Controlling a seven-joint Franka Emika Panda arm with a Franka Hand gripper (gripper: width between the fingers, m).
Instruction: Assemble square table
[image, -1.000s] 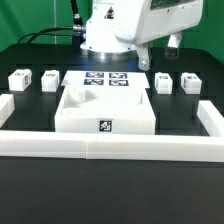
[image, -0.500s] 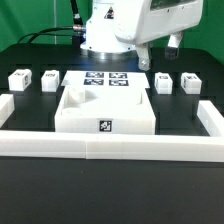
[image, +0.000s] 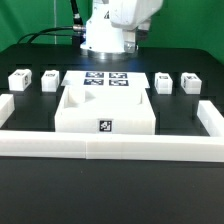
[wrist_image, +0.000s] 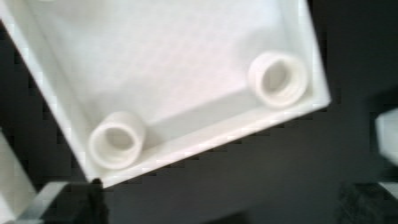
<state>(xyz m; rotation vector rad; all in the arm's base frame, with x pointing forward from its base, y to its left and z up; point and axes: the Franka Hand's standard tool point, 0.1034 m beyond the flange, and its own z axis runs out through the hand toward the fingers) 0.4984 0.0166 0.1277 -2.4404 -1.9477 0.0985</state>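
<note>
No words or numbers are legible; only black-white square tags (image: 103, 126) mark the slab (image: 75, 112), leg blocks (image: 48, 78) and marker board (image: 105, 80).

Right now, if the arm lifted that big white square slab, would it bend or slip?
Likely stiff: the square slab looks thick and moulded, with raised ring sockets. Possibly slippery, as its white plastic looks smooth. Pushed, it would probably slide rather than tip, since it lies flat and wide on the black table.

White square tabletop (image: 108, 106) lies flat between two pairs of small tagged leg blocks (image: 49, 78).
</note>
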